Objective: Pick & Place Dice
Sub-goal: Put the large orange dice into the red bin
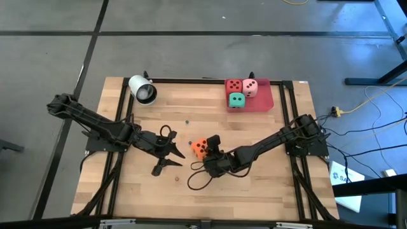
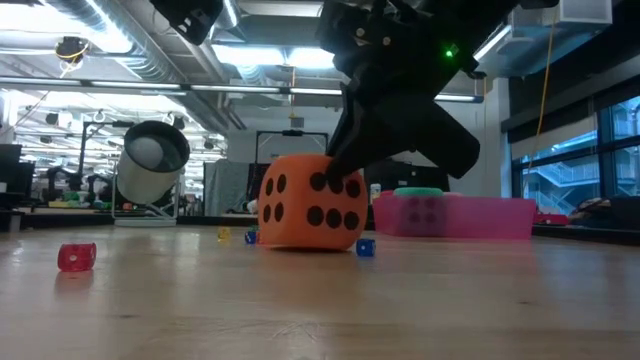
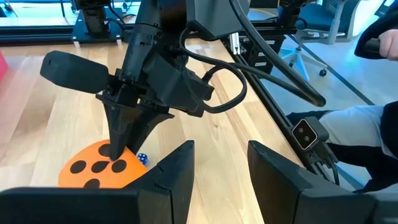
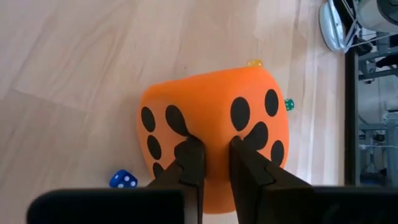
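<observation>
The orange die (image 1: 199,147) sits at the table's middle, with my right gripper (image 1: 207,146) shut on it; the low view shows its underside on the wood (image 2: 310,245). The red die (image 1: 234,84), the pink die (image 1: 250,88) and the green die (image 1: 236,100) rest in the flat red tray (image 1: 262,102) at the far right. My left gripper (image 1: 177,159) hovers open just left of the orange die, touching nothing. My right gripper pinches the orange die at the rounded edge between two pip faces (image 4: 214,134), squeezing the soft foam in between its two fingers (image 4: 186,165). The fingers slant down from the table's right (image 2: 345,165). The die stays on the table.
A white cylinder (image 1: 143,89) lies on its side at the far left. Tiny dice are scattered on the wood, a blue one (image 4: 123,179) beside the orange die and a red one (image 2: 77,257). A person's sleeve (image 3: 354,130) shows beyond the table.
</observation>
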Controlling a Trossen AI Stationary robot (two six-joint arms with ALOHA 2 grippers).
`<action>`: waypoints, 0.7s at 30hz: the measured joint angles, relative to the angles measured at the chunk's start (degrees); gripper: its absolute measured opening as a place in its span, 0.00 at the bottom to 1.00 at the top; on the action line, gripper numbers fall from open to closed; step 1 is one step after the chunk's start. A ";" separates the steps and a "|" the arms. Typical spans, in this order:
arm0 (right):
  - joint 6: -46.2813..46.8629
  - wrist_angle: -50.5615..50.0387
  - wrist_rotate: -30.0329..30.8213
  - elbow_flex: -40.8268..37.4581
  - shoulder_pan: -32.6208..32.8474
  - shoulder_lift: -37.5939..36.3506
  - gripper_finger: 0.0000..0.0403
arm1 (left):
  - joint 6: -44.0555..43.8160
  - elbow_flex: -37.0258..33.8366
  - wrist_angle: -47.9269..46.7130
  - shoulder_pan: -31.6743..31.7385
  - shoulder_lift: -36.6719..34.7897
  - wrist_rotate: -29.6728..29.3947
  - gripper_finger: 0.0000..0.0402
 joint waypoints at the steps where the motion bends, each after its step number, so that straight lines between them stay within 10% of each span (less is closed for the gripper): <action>1: 0.00 0.01 0.12 0.00 -0.01 -0.01 0.11 | 0.00 0.00 0.00 0.00 0.00 0.00 0.36; 21: -0.42 -5.24 5.54 0.22 0.48 -5.47 0.01 | 0.03 -0.03 -0.26 0.00 0.02 0.01 0.36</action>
